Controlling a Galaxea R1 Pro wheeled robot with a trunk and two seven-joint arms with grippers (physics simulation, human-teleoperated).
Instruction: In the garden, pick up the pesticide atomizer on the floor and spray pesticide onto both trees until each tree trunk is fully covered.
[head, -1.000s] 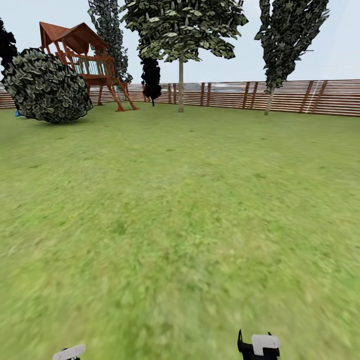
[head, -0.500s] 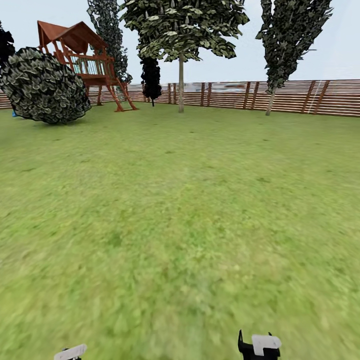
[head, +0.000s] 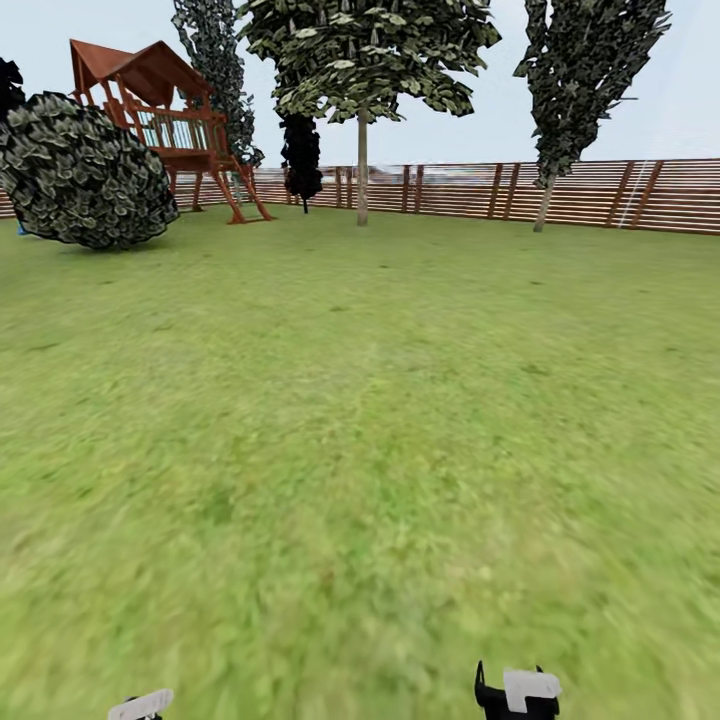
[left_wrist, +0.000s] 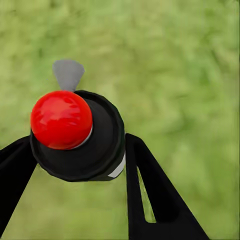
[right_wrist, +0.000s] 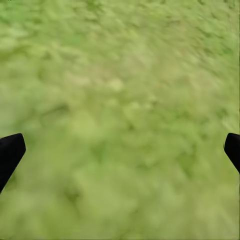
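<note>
1. The left gripper (left_wrist: 75, 165) has its black fingers (left_wrist: 155, 195) closed narrow around the pesticide atomizer (left_wrist: 77, 135), a black round-bodied sprayer with a glossy red ball cap and a grey tab past it; in the left wrist view it sits at centre left, above blurred grass, so the task's thing is in hand and off the floor
2. At the lower left edge of the head view a pale grey piece (head: 139, 705) belongs to the left arm; at the lower right edge sits a black and white piece (head: 518, 692) of the right arm
3. The right gripper (right_wrist: 120, 150) has its fingers spread wide and holds nothing; their black tips show at the far left and far right edges of the right wrist view over green lawn (head: 360, 450)
4. Along the upper part of the head view, left to right: a round dark bush (head: 88, 172), a red-brown wooden play tower (head: 160, 110), a near-black conifer (head: 302, 152), a tree with blocky green canopy on a slim pale trunk (head: 362, 170), and a second leafy tree (head: 585, 70) on a leaning trunk before the slatted fence (head: 600, 192)
5. Risks, as I judge them: both trunks stand well apart from the robot, so spraying from here would likely fall short; the pinch on the rounded body may slip; the bush could be clipped if the path veers left
6. Open grass lies between robot and trunks; nothing blocks the way
</note>
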